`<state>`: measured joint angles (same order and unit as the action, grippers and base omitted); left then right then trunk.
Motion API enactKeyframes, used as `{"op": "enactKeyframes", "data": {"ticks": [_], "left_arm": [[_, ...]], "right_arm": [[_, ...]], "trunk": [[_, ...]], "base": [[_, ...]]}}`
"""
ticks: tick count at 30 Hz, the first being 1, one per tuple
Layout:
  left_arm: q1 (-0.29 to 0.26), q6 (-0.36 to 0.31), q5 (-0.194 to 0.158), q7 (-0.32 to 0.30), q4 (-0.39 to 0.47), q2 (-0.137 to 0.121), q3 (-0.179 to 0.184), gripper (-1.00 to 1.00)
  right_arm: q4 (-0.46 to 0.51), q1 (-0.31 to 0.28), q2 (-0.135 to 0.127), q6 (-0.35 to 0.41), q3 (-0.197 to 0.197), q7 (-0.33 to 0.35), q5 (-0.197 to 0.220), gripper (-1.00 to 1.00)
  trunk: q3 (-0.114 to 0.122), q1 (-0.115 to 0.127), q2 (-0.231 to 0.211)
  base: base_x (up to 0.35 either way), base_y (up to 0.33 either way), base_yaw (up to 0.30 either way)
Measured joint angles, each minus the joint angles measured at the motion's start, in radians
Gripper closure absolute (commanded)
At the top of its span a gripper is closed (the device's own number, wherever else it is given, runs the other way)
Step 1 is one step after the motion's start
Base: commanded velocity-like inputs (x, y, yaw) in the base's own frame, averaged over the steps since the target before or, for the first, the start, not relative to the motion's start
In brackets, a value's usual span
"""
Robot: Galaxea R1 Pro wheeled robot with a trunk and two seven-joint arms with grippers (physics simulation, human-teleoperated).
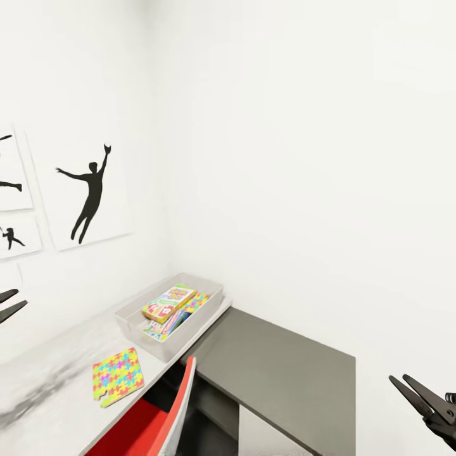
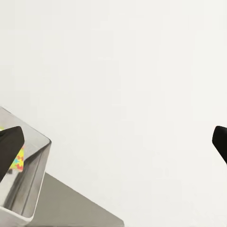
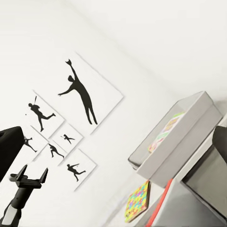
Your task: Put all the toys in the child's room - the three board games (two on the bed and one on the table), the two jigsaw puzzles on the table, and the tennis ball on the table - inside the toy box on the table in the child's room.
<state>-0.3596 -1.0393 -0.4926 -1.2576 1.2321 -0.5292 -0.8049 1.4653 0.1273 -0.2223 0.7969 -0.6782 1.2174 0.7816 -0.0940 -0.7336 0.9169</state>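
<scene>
Toy box sits on the light grey bench in the wall corner, holding a board game atop other colourful items. One jigsaw puzzle lies flat on the bench, near the box and a red chair back. Left gripper and right gripper both empty, jaws spread, well apart from the toys.

Left gripper: matte black, two slim tapered fingers ending in pointed tips, no markings.
Right gripper: same black finish, two long wedge-shaped fingers meeting at chunkier black knuckle block with small bolt-like detail.
In right wrist view left gripper shows short black prongs on dark ribbed stalk.
Wrist views: blurred black finger pads at frame edges.
</scene>
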Motion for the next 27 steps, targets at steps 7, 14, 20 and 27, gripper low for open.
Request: {"op": "enactKeyframes", "data": {"ticks": [7, 14, 20, 27], "left_arm": [[0.000, 0.000, 0.000, 0.000, 0.000, 0.000, 0.000, -1.00], [0.000, 0.000, 0.000, 0.000, 0.000, 0.000, 0.000, -1.00], [0.000, 0.000, 0.000, 0.000, 0.000, 0.000, 0.000, -1.00], [0.000, 0.000, 0.000, 0.000, 0.000, 0.000, 0.000, -1.00]], "right_arm": [[0.002, 0.000, 0.001, -0.001, 0.000, -0.003, 0.000, -1.00], [0.002, 0.000, -0.001, 0.000, 0.003, -0.004, 0.000, -1.00], [0.002, 0.000, -0.001, 0.001, 0.004, -0.004, -0.001, -1.00], [0.003, 0.000, -0.002, 0.002, 0.005, -0.004, -0.001, -1.00]], "trunk": [[-0.002, 0.000, 0.000], [-0.010, 0.000, 0.000], [-0.019, 0.000, 0.000], [-0.029, 0.000, 0.000]], "base": [[-0.052, 0.032, 0.044], [-0.010, 0.049, 0.075], [-0.002, 0.220, 0.087], [0.000, 0.183, 0.100]]}}
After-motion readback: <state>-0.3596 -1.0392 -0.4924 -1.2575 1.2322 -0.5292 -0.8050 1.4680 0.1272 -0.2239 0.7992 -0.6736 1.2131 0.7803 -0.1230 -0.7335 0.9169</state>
